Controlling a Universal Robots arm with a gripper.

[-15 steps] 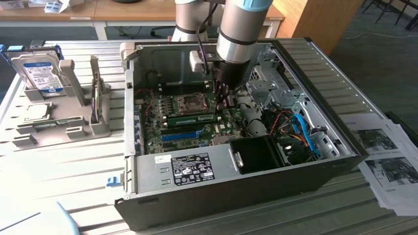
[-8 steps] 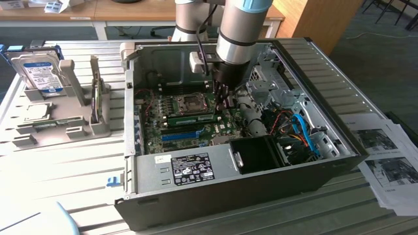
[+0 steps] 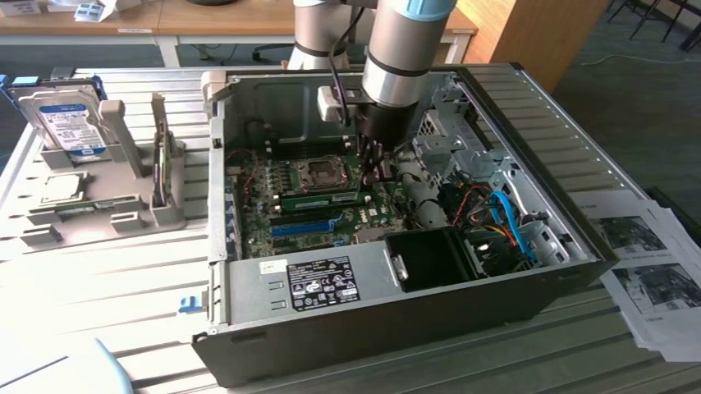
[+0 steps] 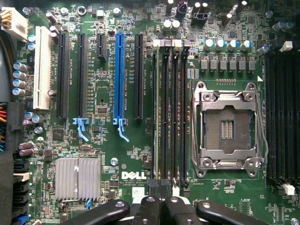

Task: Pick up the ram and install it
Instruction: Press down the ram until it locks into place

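**Ram in the slot bank, closed gripper over one end**

Case (image 3: 362, 328) lies on its side, open face up; its near wall is closest in the exterior view.

Arm (image 3: 400, 57) comes down almost vertical into the case, wrist pointing straight at the motherboard (image 4: 140, 154). The wrist view looks square-on at the board, so the tool axis is about normal to it.

Ram slots (image 4: 171, 117) are a bank of parallel black slots between the blue slot (image 4: 119, 75) and the CPU socket (image 4: 227, 126).

Ram (image 3: 323, 198) shows in the exterior view as a green strip on edge. It sits in that bank, just beside the socket. Long axis runs along the slots, roughly the exterior view's left to right. Can't tell whether it is fully seated or the latches are home.

Gripper (image 4: 161, 206) has its fingers drawn together, with nothing visible between them. My read: it is not gripping the ram.

Key relation: in the exterior view the gripper (image 3: 373, 168) is at the ram's right end, just above it. From there the stick runs off to that view's left. In the wrist view the fingertips line up with one end of the slot bank, and the slots run straight away from them. Can't tell whether the tips touch the ram.
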